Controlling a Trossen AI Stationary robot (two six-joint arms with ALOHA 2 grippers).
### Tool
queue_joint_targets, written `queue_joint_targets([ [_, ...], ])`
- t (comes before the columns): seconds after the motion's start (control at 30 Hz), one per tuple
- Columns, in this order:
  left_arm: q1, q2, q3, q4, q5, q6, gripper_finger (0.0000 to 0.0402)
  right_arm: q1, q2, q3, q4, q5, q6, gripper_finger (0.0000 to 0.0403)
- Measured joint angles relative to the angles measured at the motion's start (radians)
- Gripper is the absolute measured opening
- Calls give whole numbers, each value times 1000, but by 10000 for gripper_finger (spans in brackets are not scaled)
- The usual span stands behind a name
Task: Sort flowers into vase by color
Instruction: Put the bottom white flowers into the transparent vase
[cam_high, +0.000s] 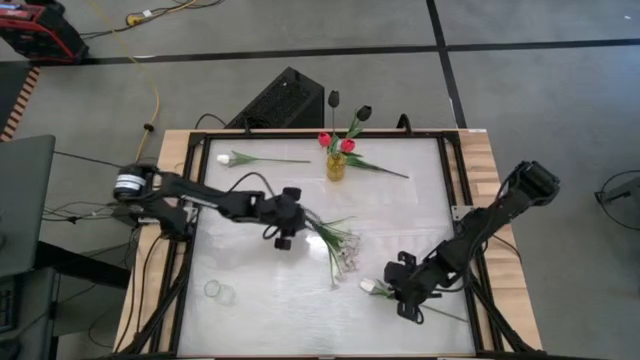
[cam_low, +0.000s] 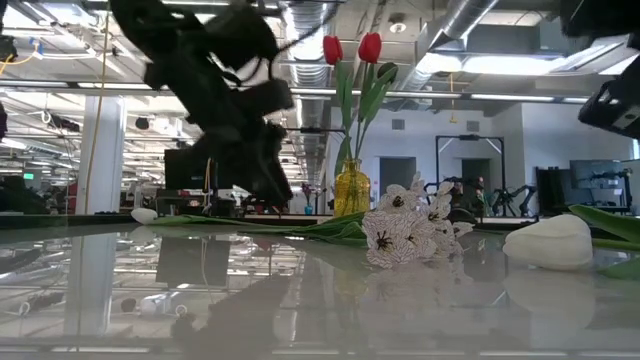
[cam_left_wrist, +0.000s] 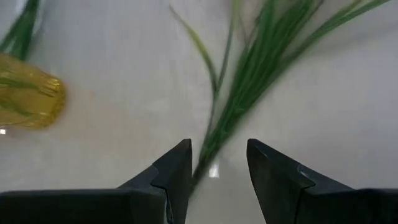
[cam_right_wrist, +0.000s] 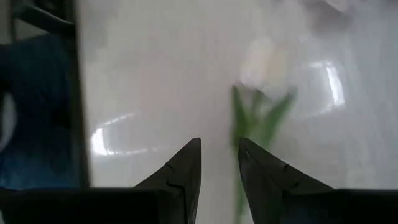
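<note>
Both arms' fingers gape empty over flower stems (cam_high: 330, 236).

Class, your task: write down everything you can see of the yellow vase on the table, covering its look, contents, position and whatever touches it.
The vase is a small, squat jar of translucent yellow-amber glass. It stands upright near the table's far edge, about midway across. Two red tulips rise from it on green stems far taller than the jar, with long leaves. In the high view a green stem lies on the table right beside it; whether they touch is unclear. Neither gripper touches it: the left gripper is at mid-table, the right gripper near the front.
</note>
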Motion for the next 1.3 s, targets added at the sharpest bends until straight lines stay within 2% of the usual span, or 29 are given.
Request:
queue_joint_targets([
  [0.2, 109, 113, 74, -17, 165, 15, 143, 30, -4, 0, 25, 26, -16, 132],
  [0.33, 143, 158, 99, -37, 273, 17, 143, 32, -4, 0, 17, 32, -23, 132],
  [0.57, 149, 197, 105, -71, 252, 22, 139, 14, -4, 0, 16, 79, -124, 132],
  [0.67, 140, 198, 107, -120, 248, 35, 112, -5, -4, 0, 21, 87, -155, 132],
  [0.8, 129, 174, 104, -157, 240, -5, 29, -19, -4, 0, 23, 111, -190, 132],
  [0.87, 129, 151, 102, -163, 249, -36, 11, -25, -4, 0, 24, 113, -199, 132],
  [0.97, 127, 88, 97, -175, 257, -78, 5, -37, -4, 0, 27, 115, -199, 132],
  [1.07, 122, -18, 70, -108, 324, -104, 2, -37, -4, 0, 39, 141, -199, 132],
  [1.17, 107, -153, -9, 42, 383, -159, 0, -26, -4, 0, 48, 180, -199, 132],
  [1.3, 62, -366, -151, 251, 385, -294, 0, -11, -1, 0, 56, 218, -201, 132],
])
